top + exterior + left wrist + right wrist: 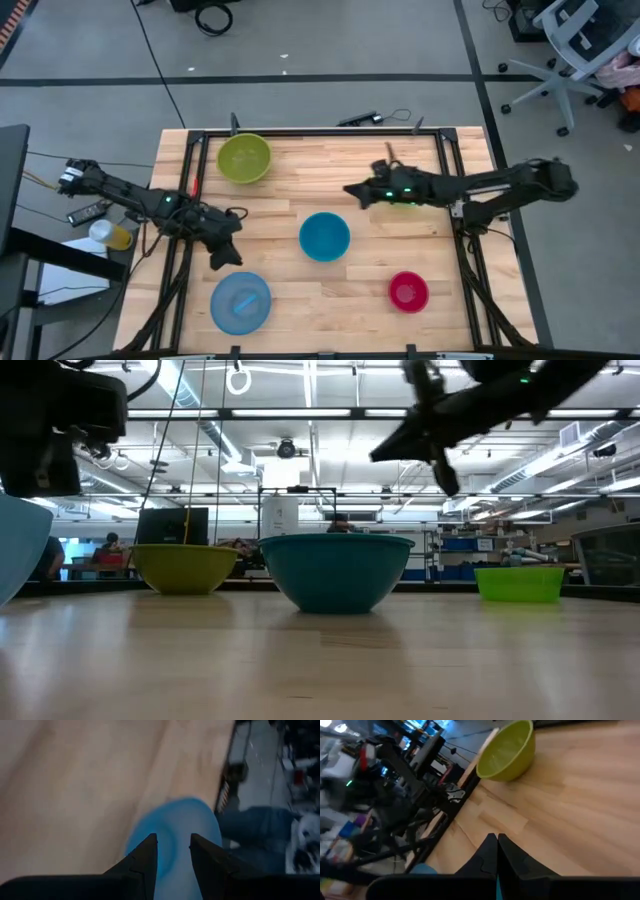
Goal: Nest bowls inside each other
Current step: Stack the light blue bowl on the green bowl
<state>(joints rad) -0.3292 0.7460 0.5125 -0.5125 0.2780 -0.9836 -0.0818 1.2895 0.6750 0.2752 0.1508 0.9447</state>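
Observation:
Several bowls stand upright on their bases on the wooden table. The large yellow-green bowl [244,158] is at the far left, the teal bowl [324,236] in the middle, the light blue bowl [240,302] at the near left and the small red bowl [408,291] at the near right. The small lime green bowl [520,582] shows in the low view; my right arm covers it from above. My left gripper [173,845] is open with nothing between its fingers, above the light blue bowl's [175,827] far side. My right gripper [496,838] is shut in the air, right of the yellow-green bowl [507,751].
Black frame rails [195,160] run along the table's left and right sides. A dark cable piece [358,119] lies at the far edge. Bare wood [300,180] lies between the yellow-green and teal bowls. An office chair [570,50] stands beyond the table.

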